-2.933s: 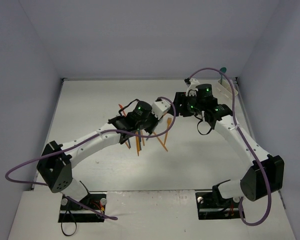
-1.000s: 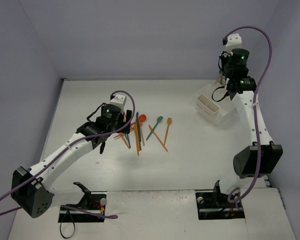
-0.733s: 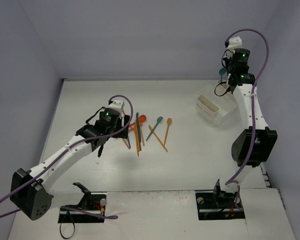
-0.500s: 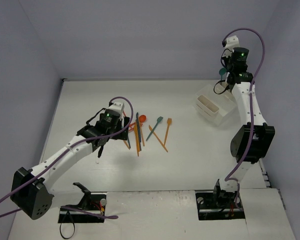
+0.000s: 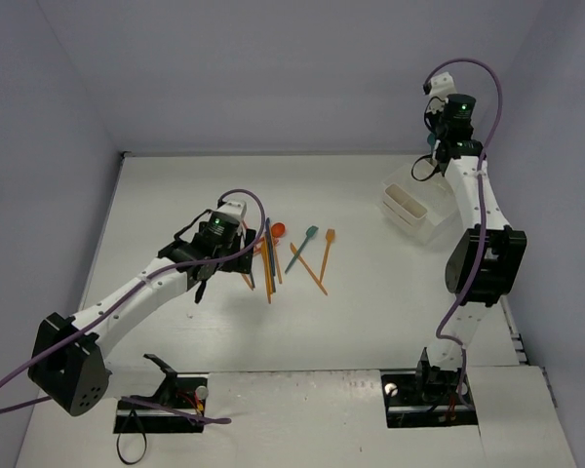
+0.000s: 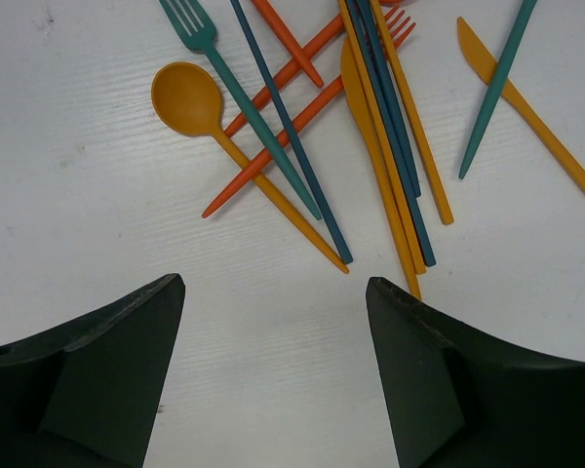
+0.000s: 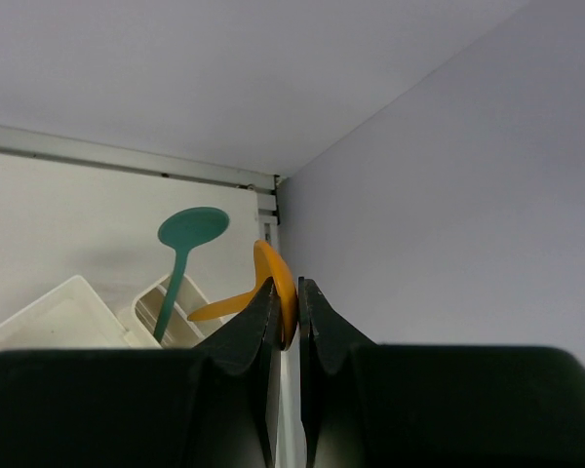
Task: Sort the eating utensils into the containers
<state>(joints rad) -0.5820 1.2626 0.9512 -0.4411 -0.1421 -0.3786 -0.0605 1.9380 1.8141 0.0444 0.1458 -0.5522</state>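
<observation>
Right pincer raised, clamped on orange spoon, near containers at far right of desk. Left pincer jaws apart, over loose utensils mid-desk, touching none.

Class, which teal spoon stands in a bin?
The teal spoon by the right claw, bowl up in a white bin; a teal fork lies on the table.

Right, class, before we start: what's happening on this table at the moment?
A two-armed robot is sorting plastic cutlery into white bins. The right gripper, raised near the bins in the back corner, is shut on an orange utensil; a teal spoon stands in one bin. The left gripper hovers open over the loose pile.
</observation>
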